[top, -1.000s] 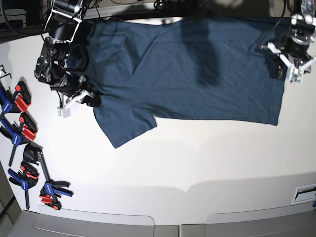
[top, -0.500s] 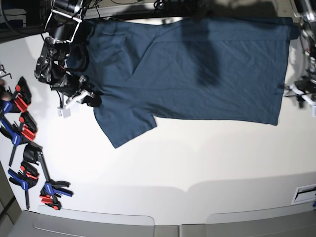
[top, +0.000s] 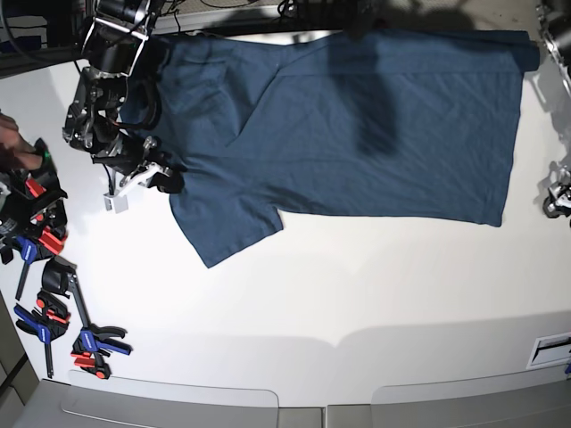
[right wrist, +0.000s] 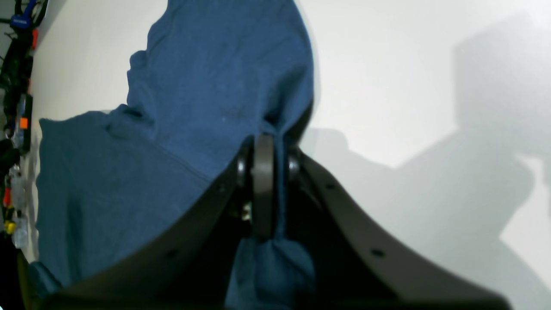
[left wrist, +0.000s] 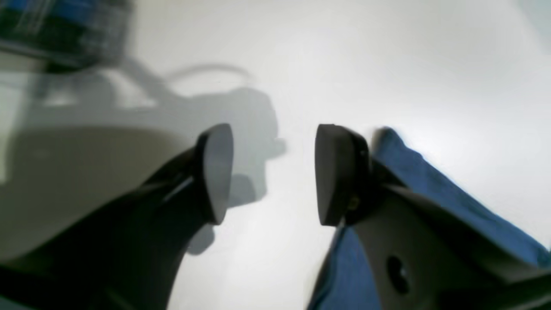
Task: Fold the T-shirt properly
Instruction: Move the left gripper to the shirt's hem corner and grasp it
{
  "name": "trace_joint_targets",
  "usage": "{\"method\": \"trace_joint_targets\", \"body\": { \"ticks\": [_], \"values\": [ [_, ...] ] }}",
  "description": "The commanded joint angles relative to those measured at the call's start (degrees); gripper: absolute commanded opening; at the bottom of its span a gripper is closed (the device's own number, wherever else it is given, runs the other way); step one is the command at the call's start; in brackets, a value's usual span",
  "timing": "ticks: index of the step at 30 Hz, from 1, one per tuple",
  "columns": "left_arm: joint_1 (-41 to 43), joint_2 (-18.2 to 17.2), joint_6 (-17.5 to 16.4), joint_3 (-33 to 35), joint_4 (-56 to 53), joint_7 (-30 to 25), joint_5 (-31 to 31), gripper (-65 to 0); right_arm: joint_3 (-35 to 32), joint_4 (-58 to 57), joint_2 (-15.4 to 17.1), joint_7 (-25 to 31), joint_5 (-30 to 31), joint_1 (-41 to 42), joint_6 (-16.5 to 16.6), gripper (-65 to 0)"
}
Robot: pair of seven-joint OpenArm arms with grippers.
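Currently the right gripper clamps the T-shirt at nine o'clock, anchoring it; the left gripper fingers stand apart, empty.

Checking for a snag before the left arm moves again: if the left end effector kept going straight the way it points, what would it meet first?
Probably the bare white table. The open left end effector has nothing between its fingers; the T-shirt lies off to one side. Depth is unclear.

The base view looks straight down on the table; both wrist views sit close behind their jaws.
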Motion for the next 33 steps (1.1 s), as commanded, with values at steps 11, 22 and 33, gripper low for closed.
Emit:
{"method": "trace_joint_targets", "body": {
  "ticks": [11, 22, 33],
  "values": [
    [-2.2, 4.9, -1.5, -0.3, -1.8, 0.1, -1.9, -36.3, -0.1, 0.2, 0.7, -1.9, -2.7, 0.1, -0.7, -65.0],
    [-2.2, 11.8, -1.6, -0.3, -1.8, 0.6, 1.6, -36.4, -0.1, 0.2, 0.6, -1.9, -2.7, 0.1, -0.7, -65.0],
    [-2.2, 12.1, -5.7, -0.2, -1.8, 5.0, 1.6, -36.4, -0.1, 0.2, 0.6, -1.9, -2.7, 0.1, -0.7, -65.0]
  ]
}}
